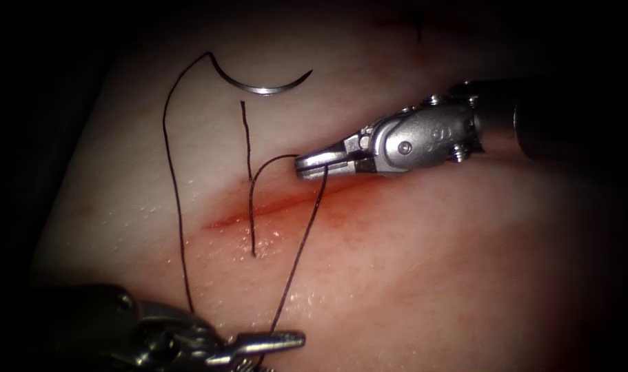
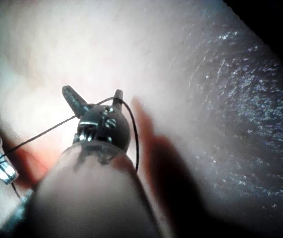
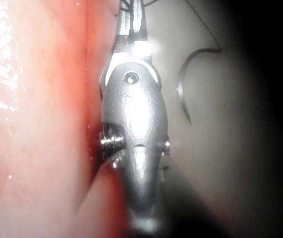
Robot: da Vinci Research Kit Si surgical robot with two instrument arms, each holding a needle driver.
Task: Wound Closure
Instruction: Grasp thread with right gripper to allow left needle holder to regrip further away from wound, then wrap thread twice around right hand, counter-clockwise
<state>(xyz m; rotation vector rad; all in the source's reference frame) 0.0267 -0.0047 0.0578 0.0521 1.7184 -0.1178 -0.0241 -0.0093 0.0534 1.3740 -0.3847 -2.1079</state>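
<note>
Pale tissue (image 1: 431, 275) fills the field, its reddened cut (image 1: 279, 205) running across the middle. The curved needle (image 1: 262, 86) lies free on the surface above the cut, in neither tool. The right tool (image 1: 312, 164) pinches the thread (image 1: 176, 207); the left tool (image 1: 286, 339) has its jaws spread, thread draped across them. The needle looks stiff and slick, probably best gripped on its body; the thread is limp and fine.

faint engraved marks on right claw (image 1: 318, 164) housing, unreadable
</note>
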